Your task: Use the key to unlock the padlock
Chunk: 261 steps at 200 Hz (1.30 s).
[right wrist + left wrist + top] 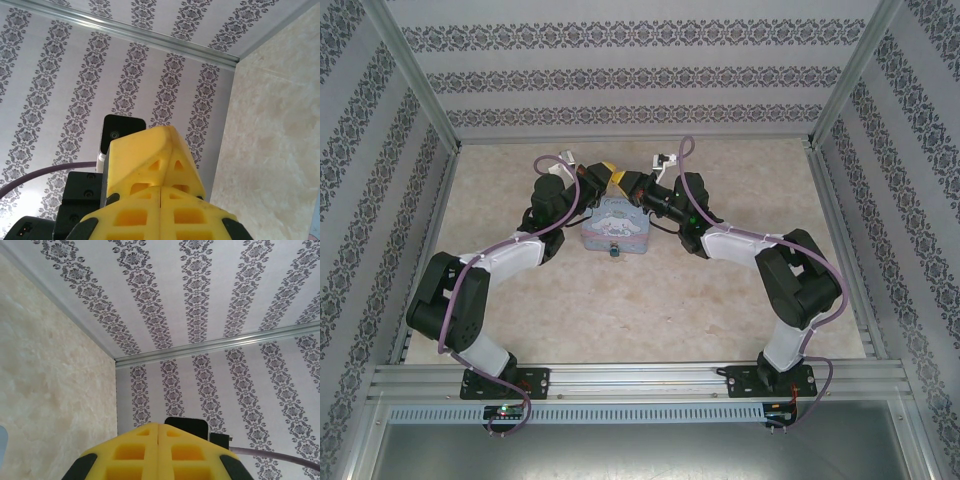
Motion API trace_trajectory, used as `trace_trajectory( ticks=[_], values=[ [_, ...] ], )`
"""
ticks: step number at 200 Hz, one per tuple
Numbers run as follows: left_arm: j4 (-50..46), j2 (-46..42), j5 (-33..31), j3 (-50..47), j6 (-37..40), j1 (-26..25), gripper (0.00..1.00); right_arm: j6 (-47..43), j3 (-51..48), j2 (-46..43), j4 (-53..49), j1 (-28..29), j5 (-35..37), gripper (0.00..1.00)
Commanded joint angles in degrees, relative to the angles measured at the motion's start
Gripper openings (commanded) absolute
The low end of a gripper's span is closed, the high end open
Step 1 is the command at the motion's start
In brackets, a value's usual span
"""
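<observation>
The tiny dark bluish padlock hangs at the near edge of the pale blue-pink tin box in the middle of the table. The key is not visible. Both grippers meet just behind the tin's far edge, tip to tip. My left gripper is shut, its yellow fingers pressed flat together with nothing visible between them. My right gripper is likewise shut with nothing visible between its pads. In the right wrist view the left gripper's yellow fingers sit right in front of my own.
The beige marbled tabletop is ringed by patterned walls and an aluminium frame at the near edge. Purple cables loop over both arms. The right arm's black wrist camera shows beyond the left fingertips.
</observation>
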Motion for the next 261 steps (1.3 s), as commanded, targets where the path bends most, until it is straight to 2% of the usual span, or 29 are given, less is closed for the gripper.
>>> trace_trajectory(
  ticks=[1,11,39,54,107,163,261],
  values=[
    [2.4,0.5,2.0,0.3,-0.5,-1.6,0.00,-0.3,1.3,1.0,2.3,1.2,-2.2,0.00],
    [2.3,0.5,2.0,0.4,-0.3,-1.7,0.00,-0.2,1.1,1.0,2.3,1.1,-2.2,0.00],
    [1.4,0.2,2.1,0.6,0.0,-1.2,0.22,-0.2,0.3,0.5,2.4,0.9,-2.0,0.00],
    [1.4,0.0,2.1,0.4,0.0,-0.9,0.30,-0.2,-0.1,0.2,2.4,0.7,-1.9,0.00],
    [2.0,-0.2,1.9,-0.5,-0.5,0.5,0.37,0.0,-0.8,0.0,2.4,0.3,-1.8,0.00],
    [1.1,-0.8,2.4,-1.4,0.0,2.5,0.37,0.5,-1.5,-0.5,2.7,0.1,-1.9,0.00],
    [0.8,-0.6,3.1,-1.8,0.4,3.2,0.19,1.4,-1.5,0.1,3.3,0.2,-2.1,0.00]
  ],
)
